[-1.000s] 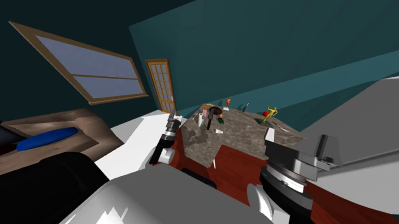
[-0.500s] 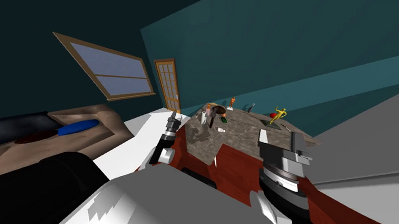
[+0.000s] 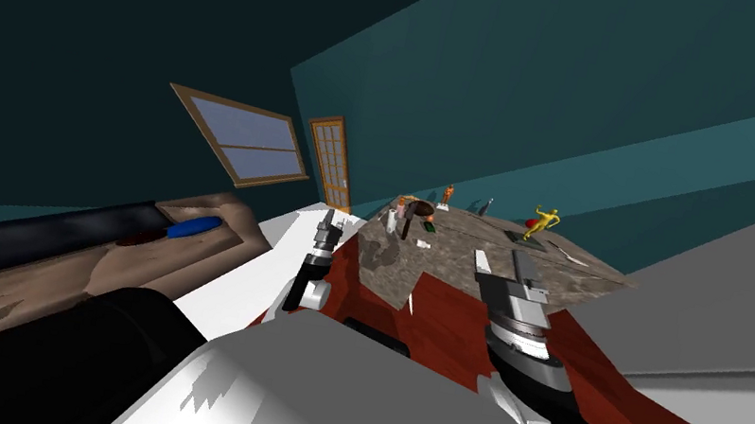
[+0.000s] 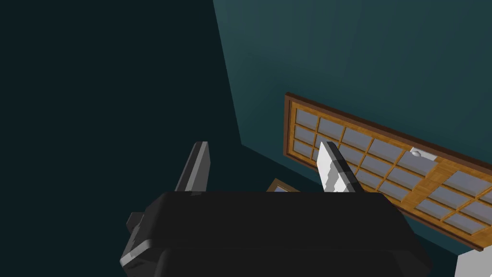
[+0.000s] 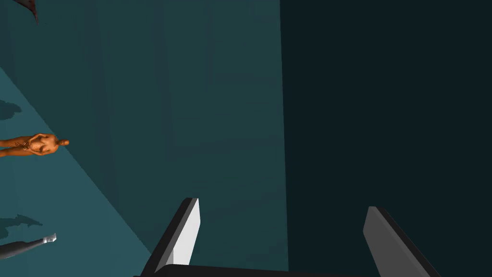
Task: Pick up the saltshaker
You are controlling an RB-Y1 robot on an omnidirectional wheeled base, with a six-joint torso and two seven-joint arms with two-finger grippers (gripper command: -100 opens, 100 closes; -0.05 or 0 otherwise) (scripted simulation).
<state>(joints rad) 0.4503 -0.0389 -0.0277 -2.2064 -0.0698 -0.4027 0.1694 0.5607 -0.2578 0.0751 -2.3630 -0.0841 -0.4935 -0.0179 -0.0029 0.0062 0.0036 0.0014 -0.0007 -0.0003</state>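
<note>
While both jaws stand apart and empty, left gripper and right gripper hover by the tabletop's near edge. Fingers: thin, light grey blades. Saltshaker: small white speck on that mottled, stone-look top, well apart from both grippers; shape too small to read. Orange figurine partly cut off.

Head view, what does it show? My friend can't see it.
The left gripper and right gripper, both open, hover near a stone-topped table dotted with tiny things, including a yellow figurine. A window and a door are on the dark walls behind.
</note>
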